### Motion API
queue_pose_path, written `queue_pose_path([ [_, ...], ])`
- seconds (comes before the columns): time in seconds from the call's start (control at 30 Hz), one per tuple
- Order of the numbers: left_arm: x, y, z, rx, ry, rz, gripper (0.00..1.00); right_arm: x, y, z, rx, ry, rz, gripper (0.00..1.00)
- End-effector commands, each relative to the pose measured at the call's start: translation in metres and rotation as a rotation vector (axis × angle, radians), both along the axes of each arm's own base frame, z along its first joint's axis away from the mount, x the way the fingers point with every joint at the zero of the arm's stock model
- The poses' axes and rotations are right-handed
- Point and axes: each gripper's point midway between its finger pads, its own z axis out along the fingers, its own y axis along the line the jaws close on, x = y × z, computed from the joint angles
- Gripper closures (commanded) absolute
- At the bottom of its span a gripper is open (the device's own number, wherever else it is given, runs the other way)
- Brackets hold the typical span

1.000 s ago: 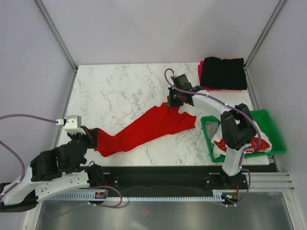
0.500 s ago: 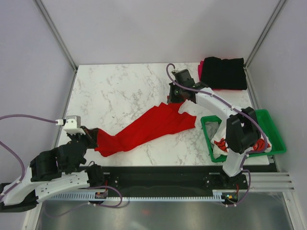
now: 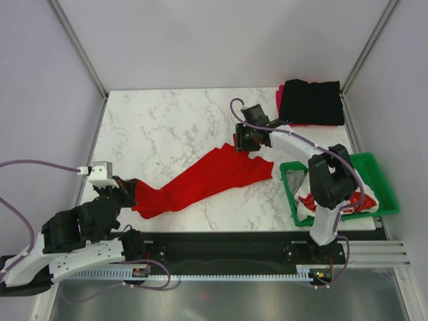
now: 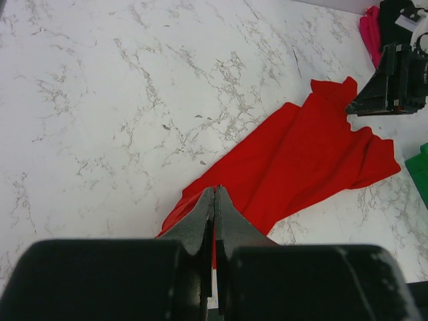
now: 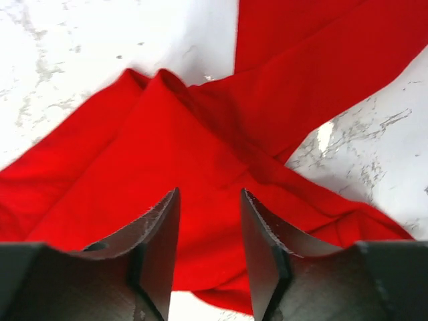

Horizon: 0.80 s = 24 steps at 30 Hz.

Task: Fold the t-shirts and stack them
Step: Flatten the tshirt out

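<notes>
On the near left of the marble table (image 3: 160, 124), the left gripper (image 3: 126, 190) is clamping its jaws shut on the bunched, narrow end of the red t-shirt (image 3: 207, 179). The shirt is lying on the table as a long, rumpled band. Its long axis is running diagonally from near left to far right, and it is widening toward the far-right end. Above that wide end, the right gripper (image 5: 208, 227) is hovering with its jaws apart, cloth showing beneath the gap but not pinched. At the far right corner, a folded black t-shirt (image 3: 311, 100) is sitting on a magenta-pink t-shirt (image 3: 279, 99). Near right, a green crate (image 3: 386, 194) is holding white t-shirts (image 3: 309, 204) with red print.

The step in hand appears to be stretching the red shirt out flat before folding. The next move is probably calling for the right gripper to take a fresh hold on a corner of the wide end, then pull against the left grip to smooth the wrinkles.
</notes>
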Motion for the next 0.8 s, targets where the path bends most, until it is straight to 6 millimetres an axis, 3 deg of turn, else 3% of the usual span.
queue_pose_path([
  [0.0,0.002,-0.001,0.005,-0.002,-0.020,-0.001,0.98,0.020,-0.008,-0.007,-0.021,-0.039,-0.007,0.50],
  [0.37,0.002,-0.003,0.004,0.007,-0.014,-0.004,0.98,0.027,0.006,-0.042,0.043,0.022,0.031,0.46],
  [0.6,0.003,-0.007,0.002,0.028,-0.007,-0.012,0.98,0.030,0.010,-0.039,0.061,0.010,0.038,0.47],
  [0.77,0.003,-0.008,0.002,0.032,-0.006,-0.014,0.98,0.032,0.012,-0.020,0.079,-0.022,0.041,0.48],
])
